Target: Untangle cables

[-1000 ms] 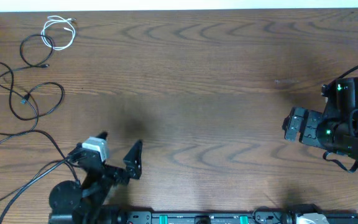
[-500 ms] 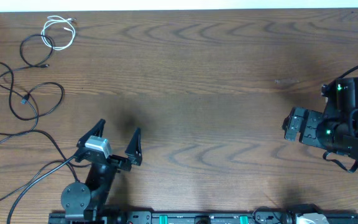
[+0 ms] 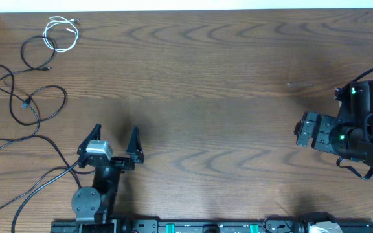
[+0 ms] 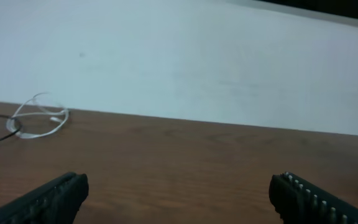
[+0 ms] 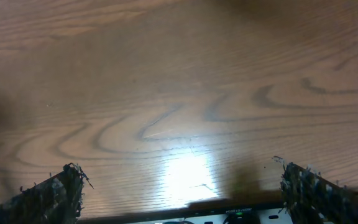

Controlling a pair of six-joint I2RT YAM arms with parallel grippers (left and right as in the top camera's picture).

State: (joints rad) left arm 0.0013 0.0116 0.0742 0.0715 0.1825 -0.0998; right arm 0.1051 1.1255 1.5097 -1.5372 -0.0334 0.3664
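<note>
Showing left gripper (image 3: 116, 129) and right gripper (image 5: 176, 165) gaping wide, gripping nothing. Not risking tighter tangles by pinching 2 cables (image 3: 26, 101) at once.

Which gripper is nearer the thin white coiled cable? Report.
Left. The left gripper is below-right of the thin white coiled cable overhead; the right gripper is far off right.

Wide-spread fingers (image 5: 50, 198) hang over a wooden table (image 5: 166, 74) showing, seemingly, lamp glare (image 5: 188, 174).
</note>
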